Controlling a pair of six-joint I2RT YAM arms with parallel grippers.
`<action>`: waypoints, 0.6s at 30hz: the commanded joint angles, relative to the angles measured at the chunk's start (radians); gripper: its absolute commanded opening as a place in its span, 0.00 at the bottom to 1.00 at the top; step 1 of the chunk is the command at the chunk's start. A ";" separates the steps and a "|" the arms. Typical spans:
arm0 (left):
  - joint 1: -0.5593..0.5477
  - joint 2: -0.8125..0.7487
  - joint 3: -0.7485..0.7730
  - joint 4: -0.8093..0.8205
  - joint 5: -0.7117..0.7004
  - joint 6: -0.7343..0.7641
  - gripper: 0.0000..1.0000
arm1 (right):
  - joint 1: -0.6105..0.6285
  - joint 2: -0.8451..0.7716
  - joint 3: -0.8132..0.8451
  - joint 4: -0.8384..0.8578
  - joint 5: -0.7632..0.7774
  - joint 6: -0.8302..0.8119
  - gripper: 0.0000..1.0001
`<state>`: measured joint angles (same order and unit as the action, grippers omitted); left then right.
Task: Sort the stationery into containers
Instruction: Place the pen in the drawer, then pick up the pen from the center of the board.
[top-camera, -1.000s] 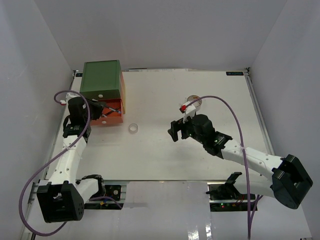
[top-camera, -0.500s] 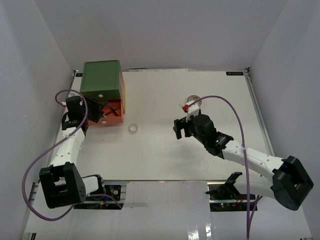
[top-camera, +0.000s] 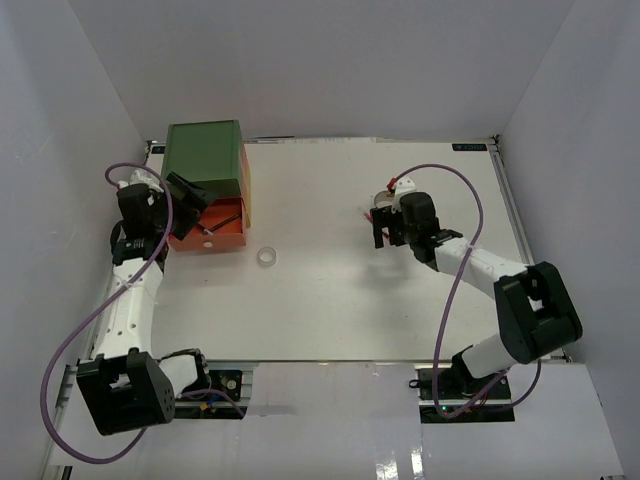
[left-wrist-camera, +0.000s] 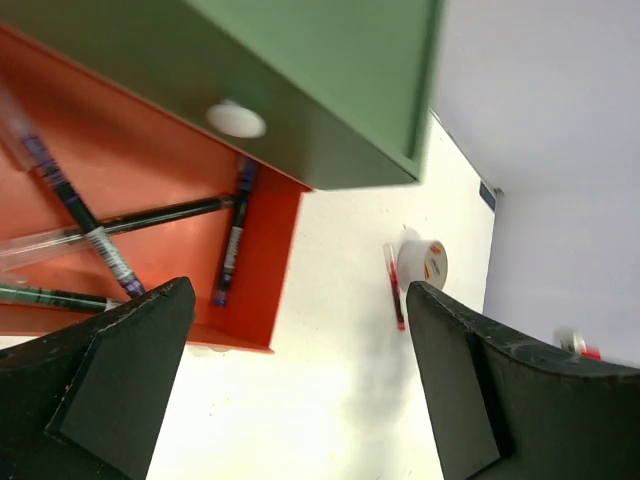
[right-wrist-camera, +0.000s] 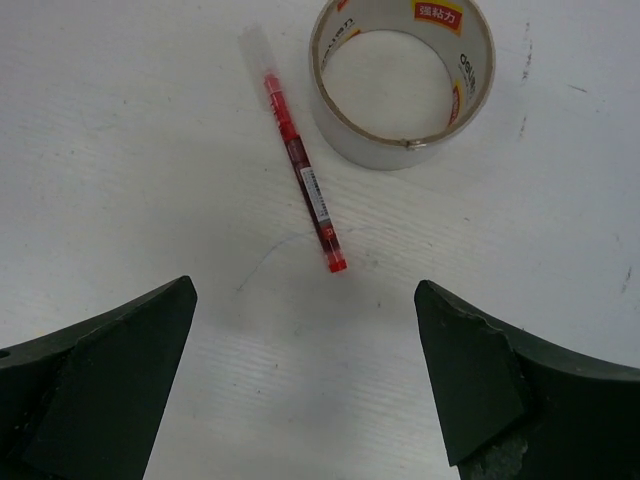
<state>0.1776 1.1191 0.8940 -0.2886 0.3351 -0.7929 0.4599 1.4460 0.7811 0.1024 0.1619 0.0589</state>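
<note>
Hovering both arms over white table, nothing held. Small stacked box chest with green top sits at far left. Orange middle drawer is pulled out. Left gripper fingers wide apart, empty, right at open drawer. Right gripper same deal, spread and empty, above grey tape roll lying flat. Thin dark pens crisscrossed inside orange drawer. Red pen with clear cap just beside roll, not touching. Small clear tape ring alone on table, near drawer.
</note>
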 joint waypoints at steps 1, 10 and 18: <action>0.005 -0.064 0.048 -0.050 0.139 0.151 0.98 | -0.041 0.094 0.086 -0.020 -0.088 -0.037 0.97; -0.053 -0.122 0.040 -0.103 0.212 0.265 0.98 | -0.053 0.316 0.245 -0.101 -0.137 -0.086 0.87; -0.082 -0.119 0.036 -0.100 0.242 0.262 0.98 | -0.029 0.386 0.282 -0.181 -0.151 -0.108 0.66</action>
<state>0.1051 1.0176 0.9142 -0.3862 0.5468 -0.5461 0.4099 1.8114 1.0286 -0.0254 0.0376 -0.0284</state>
